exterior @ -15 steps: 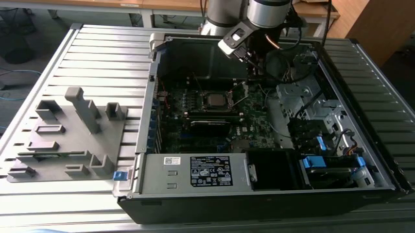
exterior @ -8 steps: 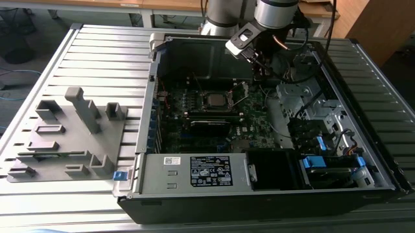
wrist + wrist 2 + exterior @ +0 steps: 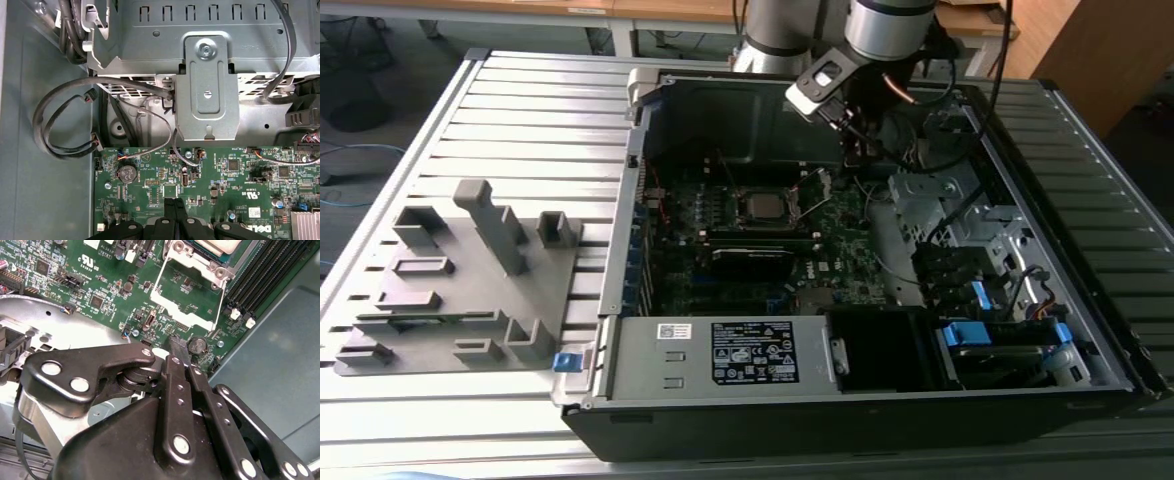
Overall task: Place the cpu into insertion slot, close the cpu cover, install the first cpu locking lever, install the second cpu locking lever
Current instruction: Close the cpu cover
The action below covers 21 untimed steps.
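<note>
**Fingers shut, empty, beside the open socket**

My gripper (image 3: 861, 140) hangs inside the computer case (image 3: 707, 120), in the upper middle of the exterior view, low over the motherboard (image 3: 678, 272). My two fingers are pressed together tip to tip, with nothing between them, as both wrist views show. I judge that shape fits the work here: one narrow closed point suits nudging a thin plate better than a spread pair would.

The one cpu (image 3: 761, 205) lies flat in its socket near the middle of the exterior view, so the placing looks done. The one cpu cover (image 3: 817, 190) stands tipped up on the exterior view's right side of the socket, leaving the chip bare. In the second wrist view my tips sit just off that cover's free edge (image 3: 185, 315), beside a single coin cell (image 3: 197, 345).
</note>
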Available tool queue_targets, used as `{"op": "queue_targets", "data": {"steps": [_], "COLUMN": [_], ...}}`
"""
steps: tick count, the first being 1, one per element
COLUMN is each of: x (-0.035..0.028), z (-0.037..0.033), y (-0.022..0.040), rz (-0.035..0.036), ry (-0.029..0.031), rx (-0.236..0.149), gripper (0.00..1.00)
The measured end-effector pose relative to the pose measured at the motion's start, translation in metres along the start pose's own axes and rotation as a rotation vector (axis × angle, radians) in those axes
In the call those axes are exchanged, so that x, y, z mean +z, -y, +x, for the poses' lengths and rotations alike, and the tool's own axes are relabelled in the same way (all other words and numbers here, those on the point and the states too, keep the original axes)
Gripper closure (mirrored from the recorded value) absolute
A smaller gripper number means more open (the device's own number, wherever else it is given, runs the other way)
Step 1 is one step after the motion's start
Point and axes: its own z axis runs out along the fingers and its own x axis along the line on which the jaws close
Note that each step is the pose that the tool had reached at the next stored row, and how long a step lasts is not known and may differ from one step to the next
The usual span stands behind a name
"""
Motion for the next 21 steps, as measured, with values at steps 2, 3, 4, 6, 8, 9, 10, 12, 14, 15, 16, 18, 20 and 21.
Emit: {"op": "queue_targets", "data": {"steps": [2, 3, 4, 6, 8, 9, 10, 12, 14, 15, 16, 18, 20, 21], "x": [0.0008, 0.0014, 0.002, 0.0033, 0.004, 0.004, 0.0041, 0.0043, 0.0046, 0.0051, 0.0056, 0.007, 0.0084, 0.0086], "z": [-0.0001, 0.0, -0.0001, -0.0001, -0.0001, -0.0001, -0.0001, -0.0001, -0.0001, 0.0, -0.0001, -0.0001, -0.0001, -0.0001], "y": [0.0001, 0.0001, 0.0002, 0.0002, 0.0003, 0.0003, 0.0003, 0.0003, 0.0003, 0.0004, 0.0004, 0.0005, 0.0006, 0.0006], "rz": [0.0001, 0.0001, 0.0001, 0.0001, 0.0001, 0.0002, 0.0001, 0.0001, 0.0001, 0.0, 0.0, 0.0, 0.0, 0.0001], "ry": [0.0004, 0.0002, 0.0003, 0.0004, 0.0006, 0.0007, 0.0006, 0.0003, 0.0002, -0.0002, 0.0, 0.0003, 0.0003, 0.0005], "rx": [0.0, 0.0, 0.0, 0.0, 0.0, 0.0, 0.0, 0.0, 0.0, 0.0, 0.0, 0.0, 0.0, 0.0], "gripper": [0.89, 0.89, 0.89, 0.89, 0.89, 0.89, 0.89, 0.89, 0.89, 0.89, 0.89, 0.89, 0.89, 0.89]}}
